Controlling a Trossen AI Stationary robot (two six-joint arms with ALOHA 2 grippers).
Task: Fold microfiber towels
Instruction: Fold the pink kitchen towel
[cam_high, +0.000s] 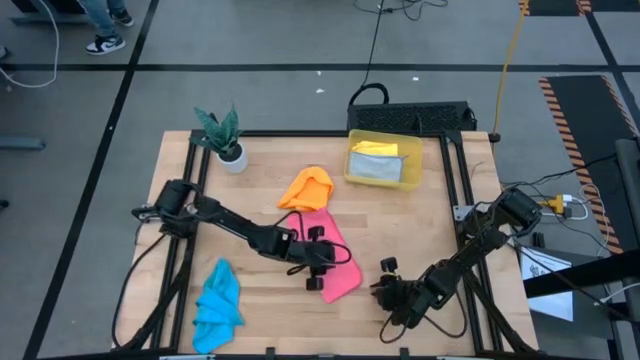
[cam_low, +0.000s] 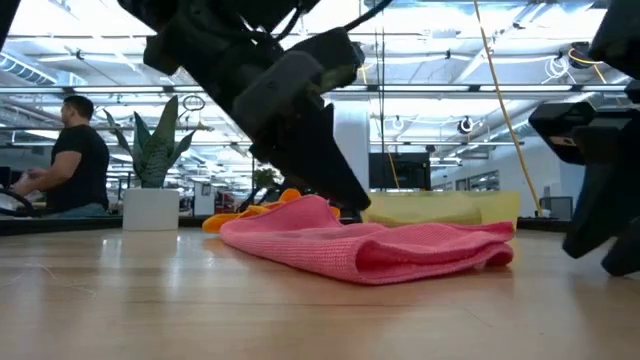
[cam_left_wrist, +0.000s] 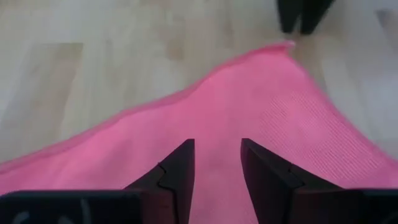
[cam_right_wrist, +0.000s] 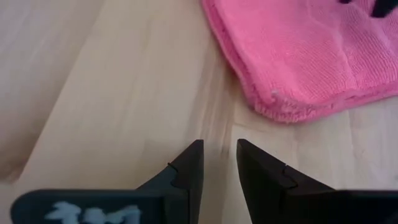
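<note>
Pink towel (cam_high: 330, 262) mid-worktop, folded over once, unfinished. Left end effector (cam_left_wrist: 217, 163) over it, jaws parted, empty. Right end effector (cam_right_wrist: 219, 163) beside its corner, parted, empty. Orange towel (cam_high: 307, 188), blue towel (cam_high: 217, 305) still crumpled; two lie in bin (cam_high: 352, 176).

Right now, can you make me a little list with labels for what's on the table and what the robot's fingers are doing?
pink towel: table middle, folded over
left gripper: above pink towel, fingers apart, holding nothing
right gripper: beside pink towel, over bare wood, fingers apart
orange towel: crumpled behind the pink one
blue towel: crumpled, near front edge
yellow bin: holds folded cloths
</note>
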